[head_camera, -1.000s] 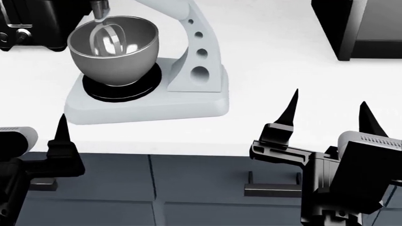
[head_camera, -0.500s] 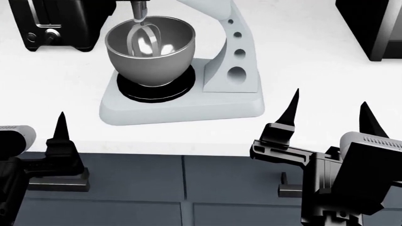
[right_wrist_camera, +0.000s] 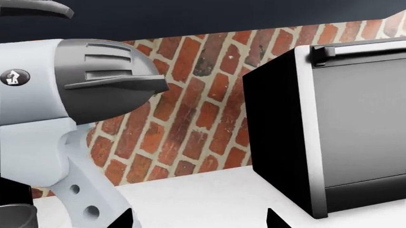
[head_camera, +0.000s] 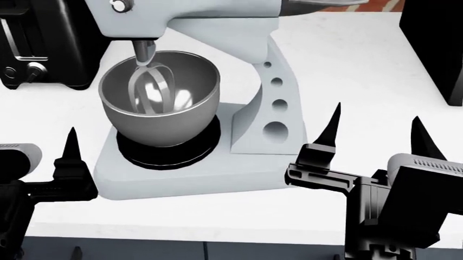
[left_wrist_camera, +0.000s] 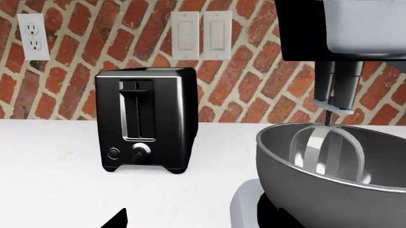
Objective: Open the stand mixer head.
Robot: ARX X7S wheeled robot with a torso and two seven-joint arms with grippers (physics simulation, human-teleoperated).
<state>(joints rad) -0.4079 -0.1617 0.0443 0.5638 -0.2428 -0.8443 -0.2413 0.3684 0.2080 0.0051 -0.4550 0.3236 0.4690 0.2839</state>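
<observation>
My right gripper [head_camera: 372, 124] and left gripper [head_camera: 71, 142] hang open, empty. The stand mixer head [head_camera: 195, 19] sits at twelve o'clock, lowered over the steel bowl [head_camera: 159, 100]; likely heavy, rigid, smooth, best lifted under its front.

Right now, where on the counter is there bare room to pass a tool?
Bare white counter lies between the mixer column and the black appliance at far right. It is crowded around the steel bowl, close beside the black toaster.
</observation>
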